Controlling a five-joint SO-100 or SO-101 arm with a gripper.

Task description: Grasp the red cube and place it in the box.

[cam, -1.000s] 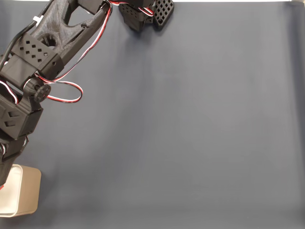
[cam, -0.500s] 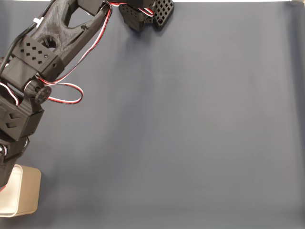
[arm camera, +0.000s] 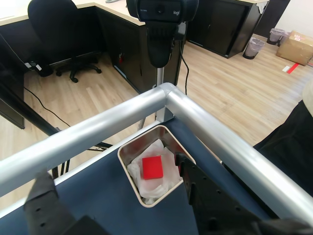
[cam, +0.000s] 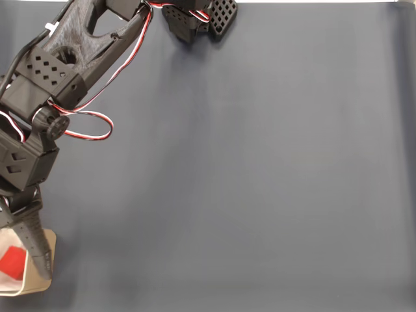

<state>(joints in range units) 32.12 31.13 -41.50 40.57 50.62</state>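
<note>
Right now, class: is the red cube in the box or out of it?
In. The red cube lies on the white lining inside the box, clear of the open gripper.

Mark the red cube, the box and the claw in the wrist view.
red cube [arm camera: 152, 168], wrist view, top face.
box [arm camera: 126, 152], wrist view, left rim.
claw [arm camera: 115, 183], wrist view, midway between fingertips.

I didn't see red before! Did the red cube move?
Yes. The red cube now lies inside the box at the fixed view's lower left, beside the open gripper; earlier only a sliver of it was visible there.
</note>
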